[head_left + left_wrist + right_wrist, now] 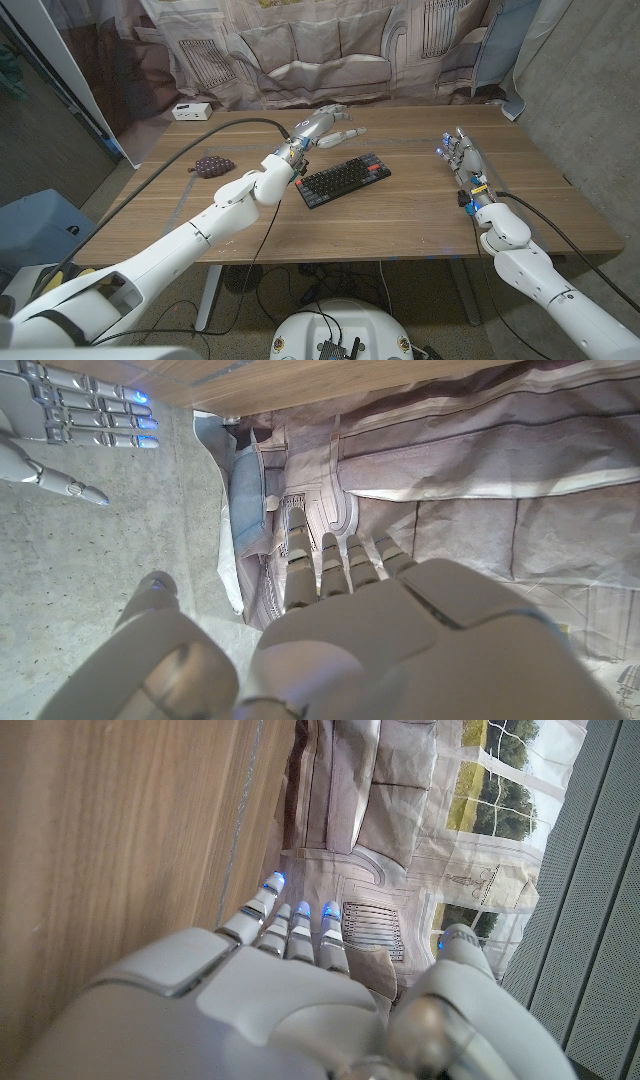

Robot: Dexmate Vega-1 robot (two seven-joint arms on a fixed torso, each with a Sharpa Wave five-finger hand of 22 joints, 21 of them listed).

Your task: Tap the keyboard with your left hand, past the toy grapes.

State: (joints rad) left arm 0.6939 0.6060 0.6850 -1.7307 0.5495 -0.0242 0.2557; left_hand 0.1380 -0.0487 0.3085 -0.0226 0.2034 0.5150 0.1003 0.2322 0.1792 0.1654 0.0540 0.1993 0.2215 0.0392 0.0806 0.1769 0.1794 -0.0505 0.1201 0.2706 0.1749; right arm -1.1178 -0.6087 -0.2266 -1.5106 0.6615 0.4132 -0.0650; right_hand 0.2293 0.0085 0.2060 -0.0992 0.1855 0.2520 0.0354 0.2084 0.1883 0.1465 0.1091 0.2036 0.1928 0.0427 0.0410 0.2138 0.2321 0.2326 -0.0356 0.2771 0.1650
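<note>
Now, left hand (322,127) above the keyboard's far-left end.
Its fingers spread, holding nothing; black keyboard (343,179) sits mid-table, toy grapes (212,165) left of it; right hand (462,157) open, level.

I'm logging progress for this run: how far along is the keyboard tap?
Done: the left hand has passed the toy grapes and hangs beyond the keyboard, fingers apart, holding nothing. In hand: nothing shows contact with the keys. Left: bring it onto the keyboard for the tap. The right hand waits level near the table's right side.

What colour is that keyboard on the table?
The keyboard is black with some red keys, clearest in the head view.
</note>
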